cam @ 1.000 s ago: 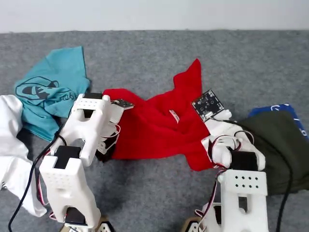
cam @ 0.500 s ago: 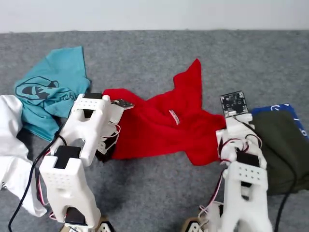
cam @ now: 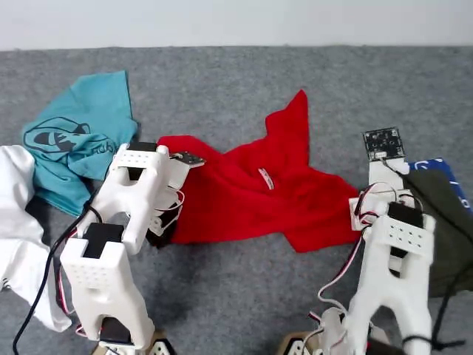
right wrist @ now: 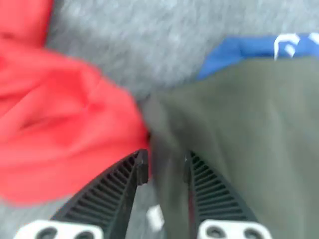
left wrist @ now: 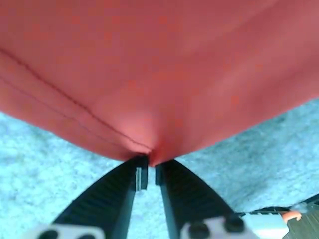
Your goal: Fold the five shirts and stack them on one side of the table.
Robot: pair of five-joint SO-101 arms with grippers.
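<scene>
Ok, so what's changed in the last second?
The right arm swung rightward, off the middle of the red shirt to its edge by the dark shirt, and the red shirt's right side stretched that way. The left arm's fingers stayed shut on the red shirt's left edge; the teal shirt and white shirt stayed put.

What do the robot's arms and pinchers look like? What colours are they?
The left arm and right arm are chunky white plastic with rows of little round holes. Thin red, black and white wires loop along them, and each wrist carries a small dark circuit board. The left gripper and right gripper have black pointed fingers; the right one's are ridged inside.
</scene>
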